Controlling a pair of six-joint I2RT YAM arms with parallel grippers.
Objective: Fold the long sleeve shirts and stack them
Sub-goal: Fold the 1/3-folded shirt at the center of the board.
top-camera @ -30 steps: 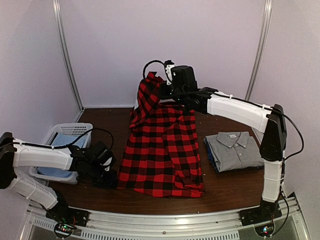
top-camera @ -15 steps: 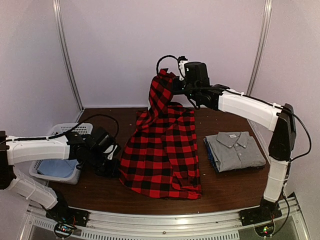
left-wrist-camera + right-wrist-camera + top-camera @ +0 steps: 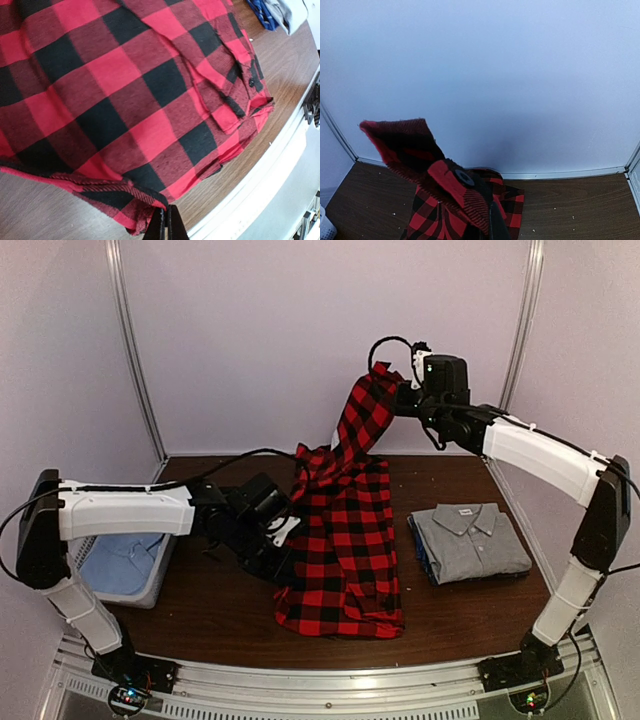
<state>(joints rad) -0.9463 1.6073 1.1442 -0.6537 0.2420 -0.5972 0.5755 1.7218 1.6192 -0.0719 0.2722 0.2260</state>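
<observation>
The red-and-black check flannel shirt [image 3: 340, 540] lies lengthwise on the middle of the table. My right gripper [image 3: 392, 392] is shut on its upper edge and holds it high near the back wall; the pinched cloth [image 3: 455, 192] with a dark button shows in the right wrist view. My left gripper [image 3: 283, 543] is shut on the shirt's left hem [image 3: 142, 197], low over the table. The grey collared shirt [image 3: 468, 540] lies folded on the right. No white letters show.
A white basket [image 3: 130, 575] with blue cloth in it stands at the table's left edge, partly behind the left arm. The table's front edge is a metal rail [image 3: 260, 185]. The back wall stands close behind the right gripper.
My right gripper has lifted the shirt's top edge up and to the right. My left gripper has dragged the left hem rightward over the shirt, so the shirt now looks narrower.
</observation>
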